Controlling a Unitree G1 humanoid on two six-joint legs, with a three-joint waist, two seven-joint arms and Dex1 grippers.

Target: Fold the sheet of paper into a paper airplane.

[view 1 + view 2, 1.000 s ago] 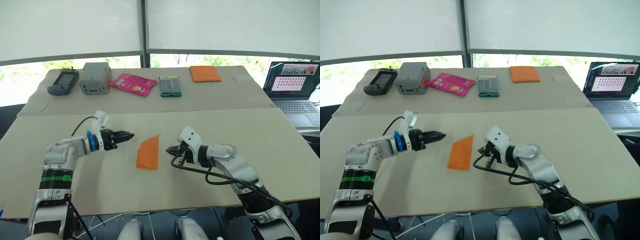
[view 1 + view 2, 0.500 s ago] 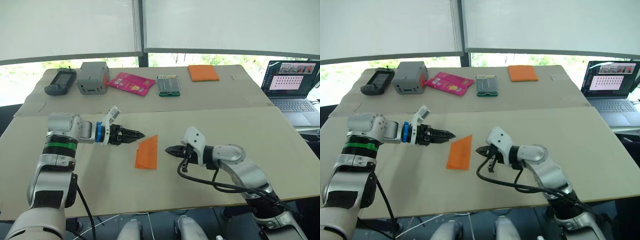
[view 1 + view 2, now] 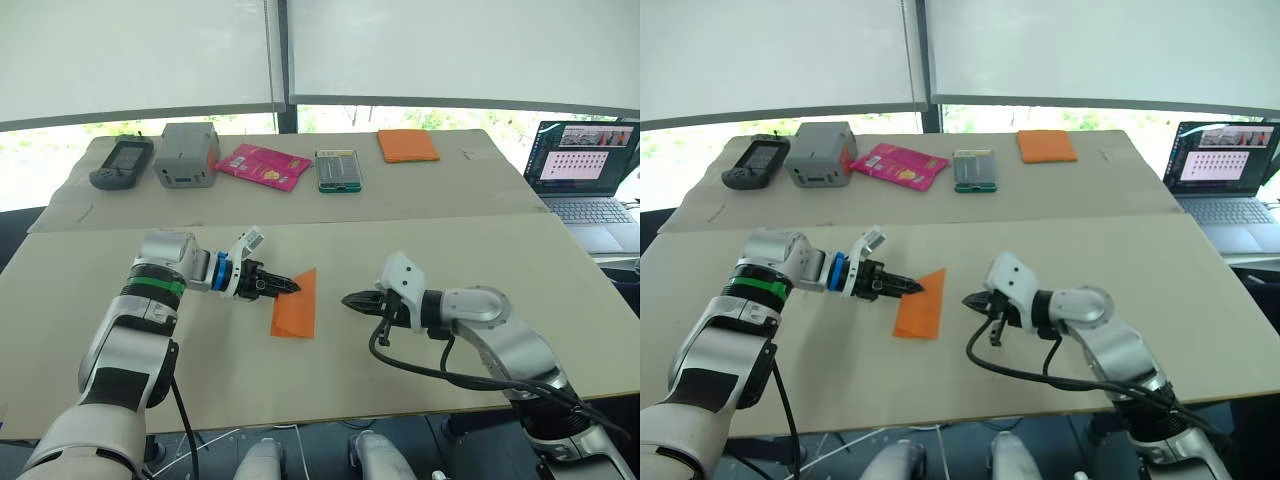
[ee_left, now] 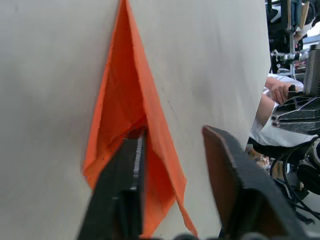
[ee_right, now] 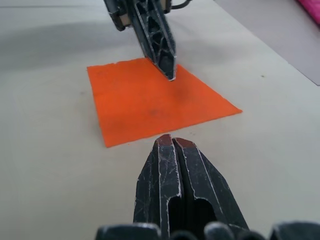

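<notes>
Your left gripper [image 3: 289,287] is spread apart at the left edge of the sheet of paper [image 3: 296,306], one finger [image 4: 131,165] slid into the fold. The orange wedge lies flat mid-desk [image 3: 560,300], a bit toward the front edge. Just right of it, not touching, your right gripper [image 3: 349,298] has its fingers pressed together, pointing at the paper

sheet of paper [image 3: 296,306] | orange folded wedge | flat, creased | table centre
</notes>
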